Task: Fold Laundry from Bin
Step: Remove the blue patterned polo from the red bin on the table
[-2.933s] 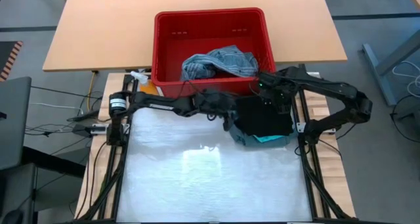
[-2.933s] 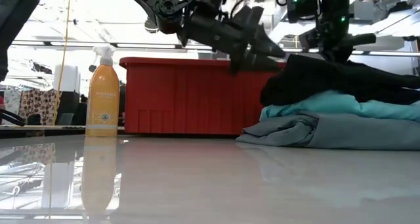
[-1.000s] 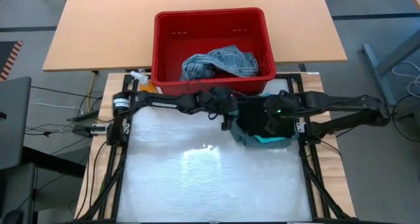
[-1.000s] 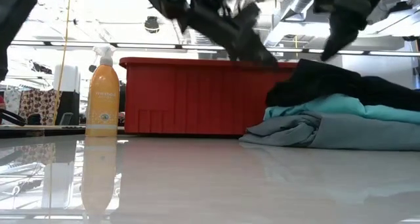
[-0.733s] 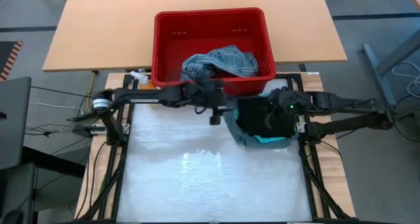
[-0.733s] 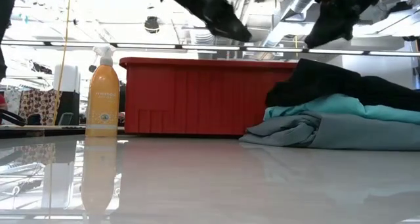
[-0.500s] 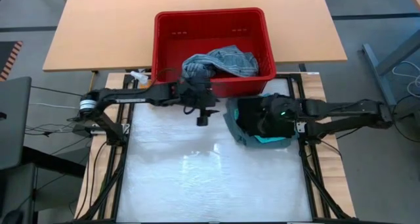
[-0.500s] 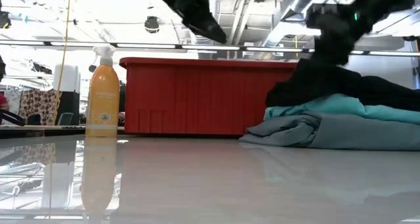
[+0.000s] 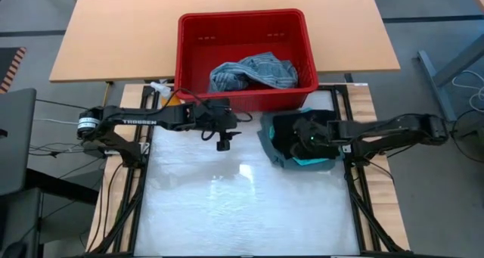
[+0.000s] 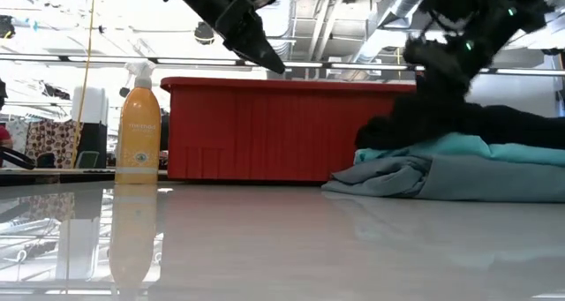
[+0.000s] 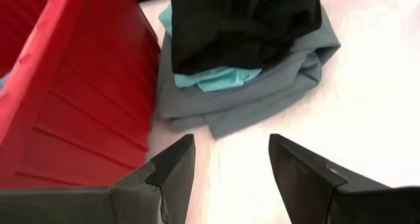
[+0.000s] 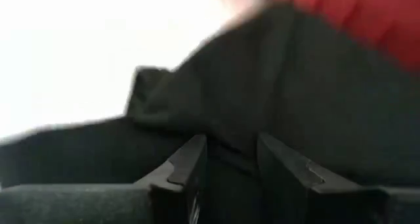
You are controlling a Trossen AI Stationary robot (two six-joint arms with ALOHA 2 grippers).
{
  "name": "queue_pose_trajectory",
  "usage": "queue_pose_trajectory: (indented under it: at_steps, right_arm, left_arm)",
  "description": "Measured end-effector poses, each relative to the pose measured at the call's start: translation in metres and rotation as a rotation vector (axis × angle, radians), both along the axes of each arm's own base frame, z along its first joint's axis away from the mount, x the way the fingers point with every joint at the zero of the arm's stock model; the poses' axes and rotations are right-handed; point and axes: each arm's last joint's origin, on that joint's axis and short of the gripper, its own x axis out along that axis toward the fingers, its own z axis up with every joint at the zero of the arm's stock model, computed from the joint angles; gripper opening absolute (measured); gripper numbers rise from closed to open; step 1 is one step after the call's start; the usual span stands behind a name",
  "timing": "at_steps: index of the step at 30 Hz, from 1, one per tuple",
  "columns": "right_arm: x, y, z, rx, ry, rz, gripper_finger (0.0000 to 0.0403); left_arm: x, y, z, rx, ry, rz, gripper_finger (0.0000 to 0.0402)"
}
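Pressing our right gripper (image 9: 310, 137), fingers parted, onto the black garment (image 9: 291, 128) to flatten the stack, we hang our empty, open left gripper (image 9: 223, 143) at nine o'clock.

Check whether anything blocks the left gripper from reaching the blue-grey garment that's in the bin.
Only the bin's near wall lies between them. The left gripper, open and empty, hangs above the table just in front of the bin; the blue-grey garment lies uncovered inside. Going up over the rim looks unobstructed.

left gripper (image 9: 223, 143) hangs high with fingers apart; right gripper (image 9: 308, 137) low, fingers likewise apart.
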Motion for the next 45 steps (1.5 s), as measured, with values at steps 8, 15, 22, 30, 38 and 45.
queue_pose_trajectory:
  at_steps: [8,15,22,30,38,45]
  right_arm:
    - [0.012,-0.001,0.067,-0.121,-0.169,0.099,0.0157]
    - [0.02,-0.001,0.113,-0.244,-0.262,0.175,0.0157]
    - [0.02,-0.013,0.144,-0.379,-0.357,0.091,0.0157]
    - [0.033,-0.055,0.149,-0.445,-0.468,-0.045,0.0157]
    - [0.069,-0.149,0.139,-0.396,-0.521,-0.086,0.0171]
    - [0.117,-0.248,0.127,-0.275,-0.331,-0.155,0.0244]
  left_arm:
    - [0.005,0.0,0.007,0.037,-0.082,-0.047,0.0185]
    - [0.006,0.0,0.014,0.077,-0.096,-0.062,0.0185]
    - [-0.001,0.004,0.052,0.168,-0.164,-0.049,0.0185]
    - [-0.024,0.023,0.072,0.12,-0.214,-0.016,0.0185]
    - [-0.041,0.062,0.072,0.034,-0.241,0.055,0.0185]
    - [-0.049,0.079,0.066,0.007,-0.237,0.099,0.0185]
